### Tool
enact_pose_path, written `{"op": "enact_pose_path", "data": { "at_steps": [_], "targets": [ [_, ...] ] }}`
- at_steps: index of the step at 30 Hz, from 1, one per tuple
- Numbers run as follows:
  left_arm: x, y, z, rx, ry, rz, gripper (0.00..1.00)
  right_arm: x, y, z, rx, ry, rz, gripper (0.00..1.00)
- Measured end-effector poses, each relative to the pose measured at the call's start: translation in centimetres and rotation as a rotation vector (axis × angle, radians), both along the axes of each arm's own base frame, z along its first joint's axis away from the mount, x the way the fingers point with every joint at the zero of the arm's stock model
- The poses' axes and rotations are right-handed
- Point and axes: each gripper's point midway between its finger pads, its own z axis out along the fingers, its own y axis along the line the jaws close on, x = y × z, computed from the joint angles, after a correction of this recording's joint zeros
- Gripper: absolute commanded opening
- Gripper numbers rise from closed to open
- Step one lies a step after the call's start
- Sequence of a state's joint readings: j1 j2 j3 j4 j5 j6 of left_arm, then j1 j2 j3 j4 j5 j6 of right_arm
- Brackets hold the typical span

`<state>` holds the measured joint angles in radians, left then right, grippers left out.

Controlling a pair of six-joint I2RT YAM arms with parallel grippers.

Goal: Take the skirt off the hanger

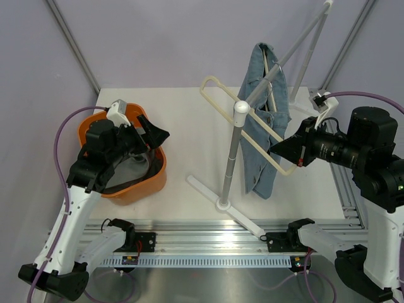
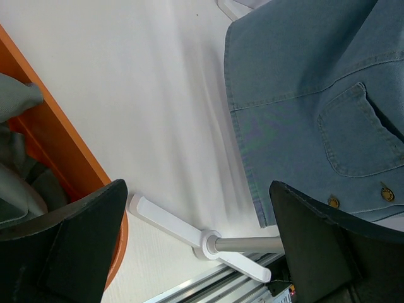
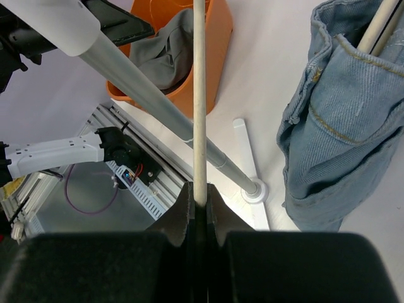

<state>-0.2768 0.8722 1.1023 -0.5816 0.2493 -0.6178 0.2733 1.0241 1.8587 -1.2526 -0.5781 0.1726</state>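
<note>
A blue denim skirt [image 1: 262, 126] hangs on a cream hanger [image 1: 218, 104] over the arm of a white rack [image 1: 232, 158]. My right gripper [image 1: 278, 149] is shut on the bar of a second, empty cream hanger [image 3: 199, 95], just beside the skirt's right edge; in the right wrist view the bar runs straight up out of the closed gripper [image 3: 200, 202], with the skirt [image 3: 341, 126] to its right. My left gripper [image 1: 153, 129] is open and empty above the orange basket [image 1: 136, 189]. In the left wrist view the gripper [image 2: 199, 246] faces the skirt's pocket side [image 2: 303, 76].
The orange basket [image 2: 57, 139] holds grey cloth [image 3: 164, 53]. The rack's cross-shaped foot [image 1: 223, 203] stands near the table's front edge, also seen in the left wrist view [image 2: 208, 243]. Its slanted grey pole [image 3: 145, 88] crosses in front of the hanger bar.
</note>
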Motion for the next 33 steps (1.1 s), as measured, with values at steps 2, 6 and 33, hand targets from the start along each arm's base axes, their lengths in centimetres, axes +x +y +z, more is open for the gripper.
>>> {"op": "enact_pose_path", "data": {
  "at_steps": [2,6,33],
  "targets": [
    [0.0,0.0,0.0,0.0,0.0,0.0,0.99,0.0,0.1,0.0,0.003,0.004,0.008,0.0],
    [0.0,0.0,0.0,-0.001,0.001,-0.002,0.99,-0.2,0.3,-0.2,0.006,0.013,0.024,0.0],
    [-0.3,-1.4,-1.0,0.007,0.025,-0.051,0.99,-0.8,0.1,-1.2,-0.023,0.0,0.041,0.63]
  ]
}}
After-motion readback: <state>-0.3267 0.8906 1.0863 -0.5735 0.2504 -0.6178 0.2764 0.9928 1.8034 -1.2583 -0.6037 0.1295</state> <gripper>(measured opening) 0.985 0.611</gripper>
